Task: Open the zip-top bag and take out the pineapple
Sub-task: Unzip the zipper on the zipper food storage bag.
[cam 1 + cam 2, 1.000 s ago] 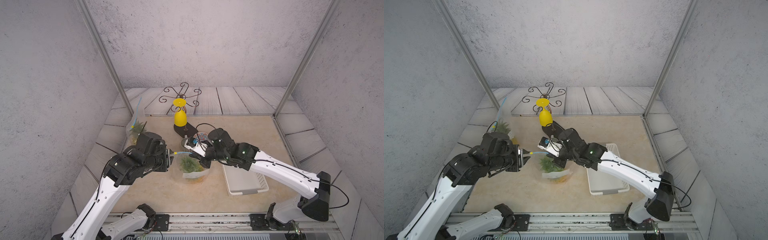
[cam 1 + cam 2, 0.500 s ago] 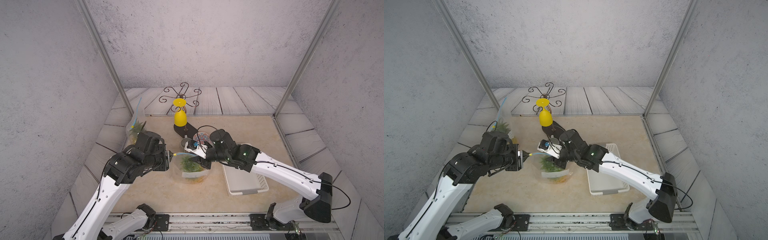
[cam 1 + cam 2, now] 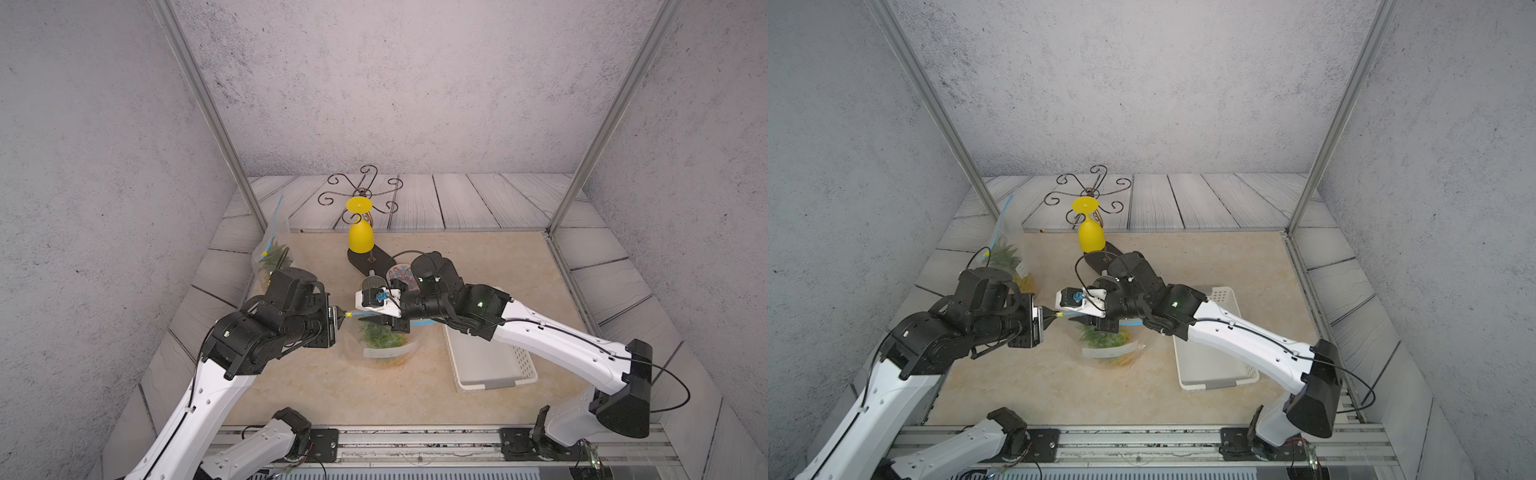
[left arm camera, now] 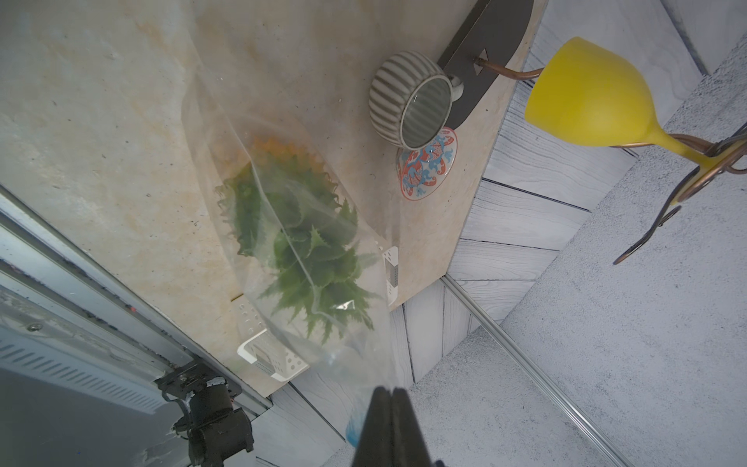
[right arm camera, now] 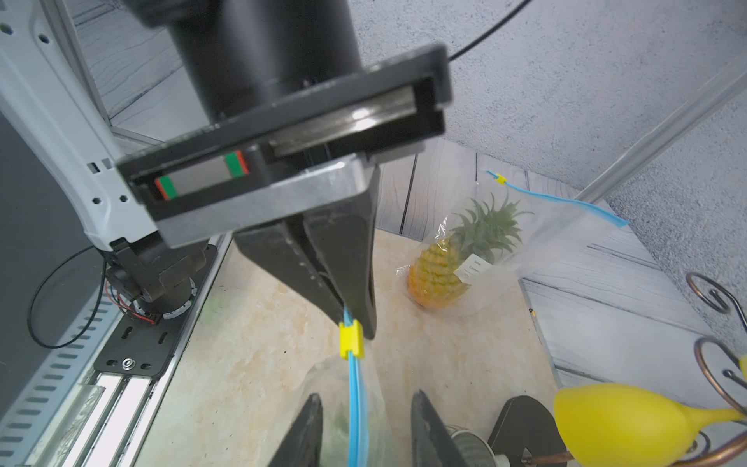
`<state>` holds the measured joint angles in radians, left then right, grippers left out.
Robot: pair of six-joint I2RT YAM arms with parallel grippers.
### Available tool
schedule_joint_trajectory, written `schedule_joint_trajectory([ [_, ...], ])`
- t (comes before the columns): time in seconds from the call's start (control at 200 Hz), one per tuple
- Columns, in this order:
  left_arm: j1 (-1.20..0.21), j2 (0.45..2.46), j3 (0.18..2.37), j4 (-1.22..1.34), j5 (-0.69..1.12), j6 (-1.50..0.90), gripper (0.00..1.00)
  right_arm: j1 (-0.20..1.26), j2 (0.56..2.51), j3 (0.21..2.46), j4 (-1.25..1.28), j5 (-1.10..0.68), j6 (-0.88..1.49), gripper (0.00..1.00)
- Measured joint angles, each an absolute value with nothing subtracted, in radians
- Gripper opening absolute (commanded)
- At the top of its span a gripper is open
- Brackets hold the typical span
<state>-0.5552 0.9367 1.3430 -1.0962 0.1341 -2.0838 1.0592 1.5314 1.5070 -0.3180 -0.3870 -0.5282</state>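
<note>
While clear plastic zip-top bag (image 3: 388,353) is pinched at yellow slider (image 5: 350,339) end by left gripper (image 3: 341,316) — right gripper (image 5: 366,398) jaws part-open astride blue zip (image 5: 355,388) — green-leafed pineapple (image 4: 291,226) is seen inside; opening, removal prob. undone

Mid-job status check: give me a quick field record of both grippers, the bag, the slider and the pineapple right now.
left gripper: shut on the bag at its zip strip end, beside the slider
right gripper: open, jaws either side of the zip strip
slider: yellow, at the held end
pineapple: inside the bag, not yet out
second bag: holds a second pineapple, untouched
</note>
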Motion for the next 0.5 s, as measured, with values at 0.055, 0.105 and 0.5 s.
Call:
schedule_joint_trajectory([
  [0.055,-0.554,0.936,1.343,-1.096,0.137,-2.084,0.0,1.069,1.549,1.518,-0.317,-0.387,-0.541,0.34],
  [0.105,-0.552,0.936,1.343,-1.096,0.14,-2.084,0.0,1.076,1.559,1.521,-0.318,-0.383,-0.55,0.33],
  [0.5,-0.551,0.936,1.343,-1.095,0.153,-2.087,0.0,1.087,1.589,1.556,-0.314,-0.356,-0.57,0.16],
])
